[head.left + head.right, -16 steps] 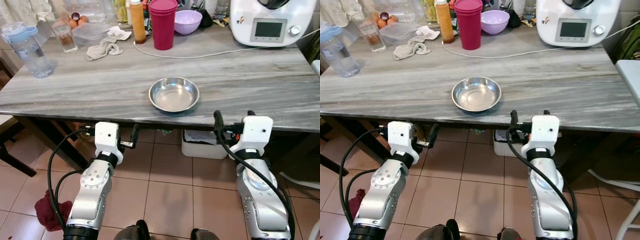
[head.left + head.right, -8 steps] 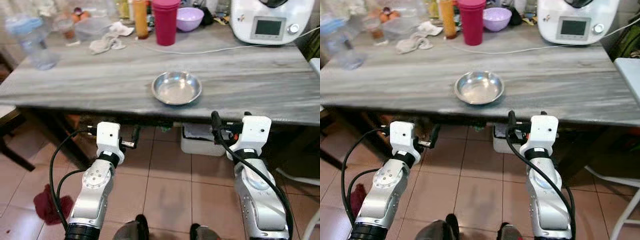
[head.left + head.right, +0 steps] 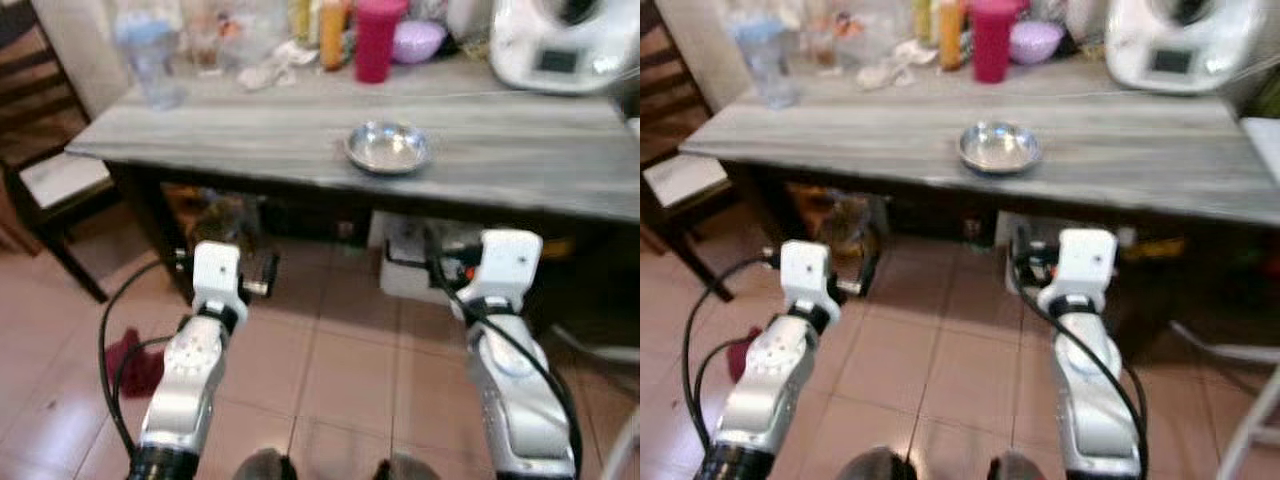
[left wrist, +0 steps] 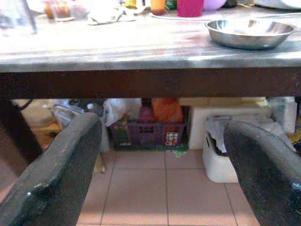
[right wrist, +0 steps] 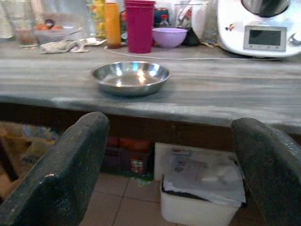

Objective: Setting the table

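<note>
The shallow round steel bowl is sitting light, rigid and slippery; its thin rim is looking the best hold. Both hands, left and right, are hanging spread and empty.

head stereo: high, forward-down, blurred | wrist cams: just above table height, level | shared: steel bowl

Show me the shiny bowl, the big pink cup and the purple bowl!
shiny bowl (image 5: pixel 130 76), right wrist view, on its inner bottom.
big pink cup (image 5: pixel 140 28), right wrist view, on its side.
purple bowl (image 5: pixel 170 37), right wrist view, on its outer wall.
</note>
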Robot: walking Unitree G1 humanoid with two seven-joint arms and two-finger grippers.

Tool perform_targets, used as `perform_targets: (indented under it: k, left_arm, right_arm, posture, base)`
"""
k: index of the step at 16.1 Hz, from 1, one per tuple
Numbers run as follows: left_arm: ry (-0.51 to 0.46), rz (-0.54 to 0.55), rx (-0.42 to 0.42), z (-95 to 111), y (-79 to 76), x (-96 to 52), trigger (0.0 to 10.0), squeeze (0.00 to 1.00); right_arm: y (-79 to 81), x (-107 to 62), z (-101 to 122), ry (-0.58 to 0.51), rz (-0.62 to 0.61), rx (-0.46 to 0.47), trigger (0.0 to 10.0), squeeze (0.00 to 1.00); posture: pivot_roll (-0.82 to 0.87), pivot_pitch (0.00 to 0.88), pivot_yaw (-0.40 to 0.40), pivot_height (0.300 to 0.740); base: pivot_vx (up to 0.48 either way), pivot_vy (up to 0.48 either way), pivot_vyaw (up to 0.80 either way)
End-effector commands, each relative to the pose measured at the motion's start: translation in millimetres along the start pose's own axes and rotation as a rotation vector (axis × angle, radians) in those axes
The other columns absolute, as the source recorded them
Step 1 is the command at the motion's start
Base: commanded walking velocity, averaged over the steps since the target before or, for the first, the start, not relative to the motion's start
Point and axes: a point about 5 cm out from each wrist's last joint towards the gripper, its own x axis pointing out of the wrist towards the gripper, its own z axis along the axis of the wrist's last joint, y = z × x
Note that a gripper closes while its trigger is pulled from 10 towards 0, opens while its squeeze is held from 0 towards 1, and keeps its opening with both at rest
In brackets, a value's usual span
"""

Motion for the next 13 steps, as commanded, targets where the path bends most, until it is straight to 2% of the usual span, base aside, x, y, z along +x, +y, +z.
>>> perform_targets:
  k: [1,4,5,6,9,10,11,12,13]
  left_arm:
    - [0.009,-0.007,0.004,-2,-1.2,-2.1,10.0,0.0]
    - [0.009,-0.017,0.004,-3,-2.6,-1.9,10.0,0.0]
    - [0.001,-0.028,0.004,-2,-3.8,-1.3,10.0,0.0]
    - [-0.014,-0.045,0.003,0,-4.8,-0.8,10.0,0.0]
    - [-0.045,-0.105,-0.048,4,-6.7,-1.8,10.0,0.0]
    - [-0.05,-0.111,-0.03,5,-7.7,-1.5,10.0,0.0]
    - [-0.052,-0.116,-0.028,6,-8.3,-1.2,10.0,0.0]
    - [-0.055,-0.124,-0.034,7,-9.2,-0.8,10.0,0.0]
    - [-0.056,-0.129,-0.037,8,-9.1,-0.5,10.0,0.0]
  right_arm:
    - [-1.6,1.6,-1,0.0,-0.005,-0.01,10.0,0.0]
    - [-4.4,2.6,0,-0.005,-0.021,-0.024,10.0,0.0]
    - [-3.3,0.5,-2,0.02,0.023,0.044,10.0,0.0]
    - [-3.1,-0.9,-2,0.021,0.029,0.047,10.0,0.0]
    - [-1.6,-2.5,-4,0.023,0.027,0.017,10.0,0.0]
    - [-2.5,-0.9,-7,0.032,-0.007,-0.066,10.0,0.0]
    - [-3.0,-0.4,-7,0.029,-0.015,-0.084,10.0,0.0]
    - [0.5,0.3,-7,0.033,0.031,-0.021,10.0,0.0]
    - [0.0,1.0,-6,0.029,0.022,-0.026,10.0,0.0]
  posture:
    - [-0.18,0.135,0.07,0.74]
    - [-0.18,0.136,0.073,0.74]
    - [-0.19,0.14,0.075,0.74]
    - [-0.19,0.142,0.075,0.74]
    - [-0.19,0.14,0.077,0.74]
    - [-0.19,0.138,0.076,0.74]
    - [-0.19,0.138,0.076,0.74]
    - [-0.19,0.138,0.076,0.74]
    - [-0.19,0.138,0.076,0.74]
  base:
    - [-0.292,0.0,0.0]
    - [-0.295,0.0,0.0]
    - [-0.296,0.0,0.0]
    - [0.0,0.0,0.0]
    - [0.0,0.0,0.0]
    - [0.0,0.0,0.0]
    - [0.0,0.0,0.0]
    - [0.0,0.0,0.0]
    - [0.0,-0.266,0.0]
